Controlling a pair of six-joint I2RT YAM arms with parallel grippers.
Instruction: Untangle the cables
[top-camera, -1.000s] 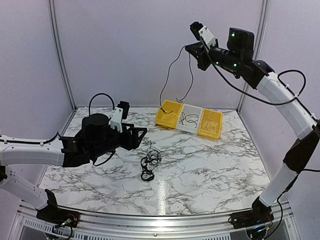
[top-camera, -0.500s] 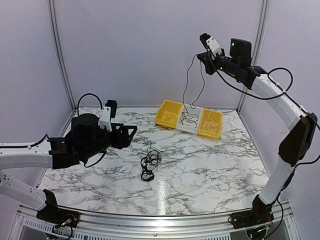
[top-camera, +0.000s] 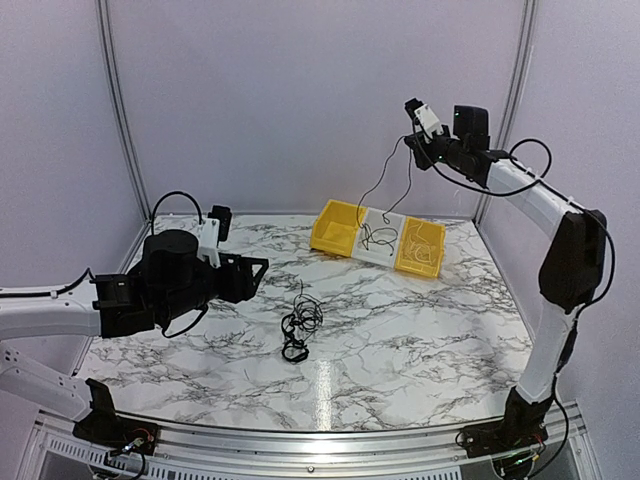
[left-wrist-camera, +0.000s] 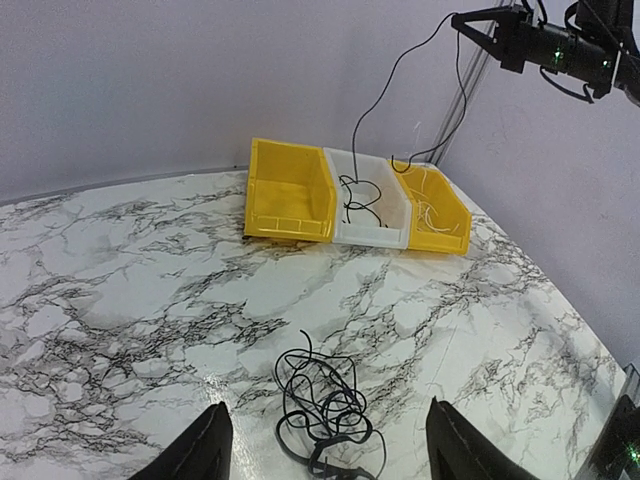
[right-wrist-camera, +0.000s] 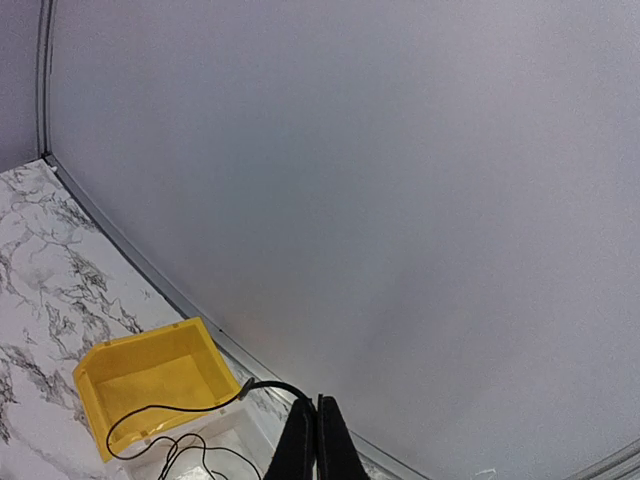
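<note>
Our right pincer, pressed together high above the bins, pinches one cable strand. The strand hangs down in two curving legs, its lower end in the white middle bin. The tangle lies in the middle of the bench, just right of our spread left pincer, which is the nearer arm.
</note>
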